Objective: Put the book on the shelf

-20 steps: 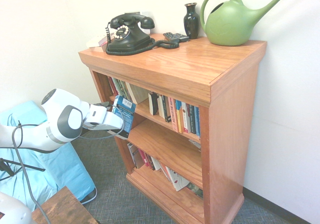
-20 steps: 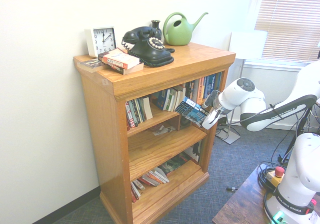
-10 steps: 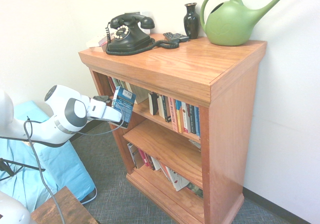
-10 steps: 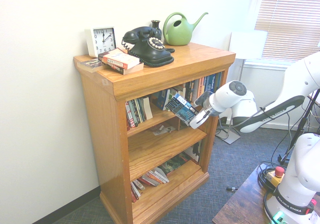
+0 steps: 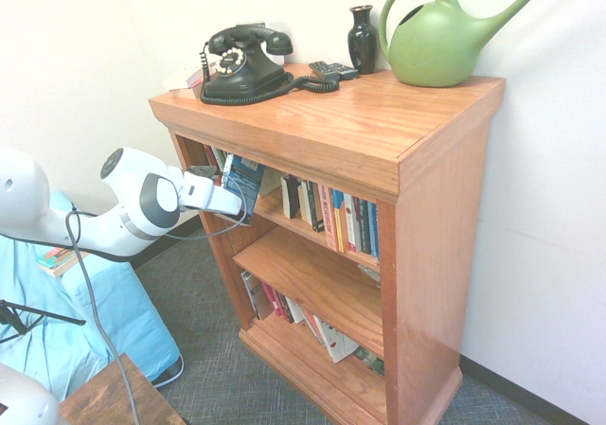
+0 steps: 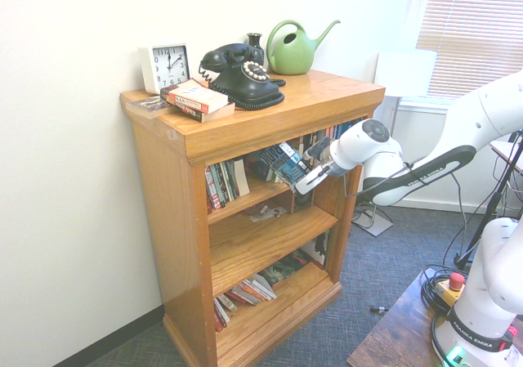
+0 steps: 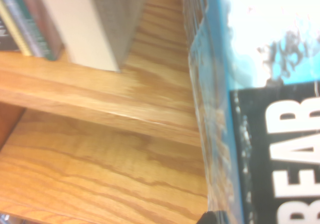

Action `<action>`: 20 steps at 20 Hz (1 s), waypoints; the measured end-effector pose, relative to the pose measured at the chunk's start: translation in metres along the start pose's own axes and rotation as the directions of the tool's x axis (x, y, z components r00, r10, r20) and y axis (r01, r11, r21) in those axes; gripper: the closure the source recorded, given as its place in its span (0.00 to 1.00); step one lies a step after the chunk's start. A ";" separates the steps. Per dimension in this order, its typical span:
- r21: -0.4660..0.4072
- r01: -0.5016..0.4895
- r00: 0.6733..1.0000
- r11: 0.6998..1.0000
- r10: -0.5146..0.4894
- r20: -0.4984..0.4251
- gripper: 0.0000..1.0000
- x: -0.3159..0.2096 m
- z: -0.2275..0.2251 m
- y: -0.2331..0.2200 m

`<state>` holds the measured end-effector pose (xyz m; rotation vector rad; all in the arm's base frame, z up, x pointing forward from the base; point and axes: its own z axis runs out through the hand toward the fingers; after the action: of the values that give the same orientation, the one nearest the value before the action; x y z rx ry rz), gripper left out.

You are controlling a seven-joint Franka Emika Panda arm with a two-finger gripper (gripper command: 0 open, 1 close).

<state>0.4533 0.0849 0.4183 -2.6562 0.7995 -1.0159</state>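
Note:
My gripper (image 5: 227, 201) (image 6: 304, 181) is shut on the book (image 5: 243, 176) (image 6: 280, 163), a thick paperback with a blue cover. It holds the book tilted at the mouth of the top opening of the reddish-brown bookcase. The book's far end reaches over the shelf (image 5: 287, 221) (image 6: 245, 200), in the gap between the leaning books (image 5: 225, 165) on one side and the upright row (image 5: 336, 219) on the other. In the wrist view the book (image 7: 260, 59) fills one side, and the shelf (image 7: 125, 99) runs beside it. Whether the book touches the board I cannot tell.
On the top slab (image 5: 360, 122) stand a black telephone (image 5: 241, 63), a dark vase (image 5: 362, 37), a green watering can (image 5: 440, 42), a clock (image 6: 167, 64) and an orange-covered book (image 6: 196, 99). More books lie on the lower boards. A blue cloth (image 5: 104, 321) lies by the arm.
The arm has risen and swung toward the bookcase. The book rose a little at the mouth of the top opening, and its far end is now inside.

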 end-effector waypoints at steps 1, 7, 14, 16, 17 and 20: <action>0.004 0.012 1.000 1.000 -0.012 -0.003 1.00 -0.003 0.003 0.000; -0.007 0.044 0.998 0.999 -0.044 -0.040 1.00 -0.011 0.023 -0.002; -0.009 0.018 1.000 1.000 -0.018 -0.026 1.00 -0.007 0.057 -0.017; -0.001 0.019 0.999 1.000 -0.019 -0.027 1.00 -0.007 0.060 -0.025; 0.003 0.021 0.999 1.000 -0.021 -0.028 1.00 -0.007 0.061 -0.028; 0.016 0.026 0.999 1.000 -0.026 -0.034 1.00 -0.005 0.059 -0.037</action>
<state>0.5050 0.1174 0.3843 -2.6488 0.7615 -1.0722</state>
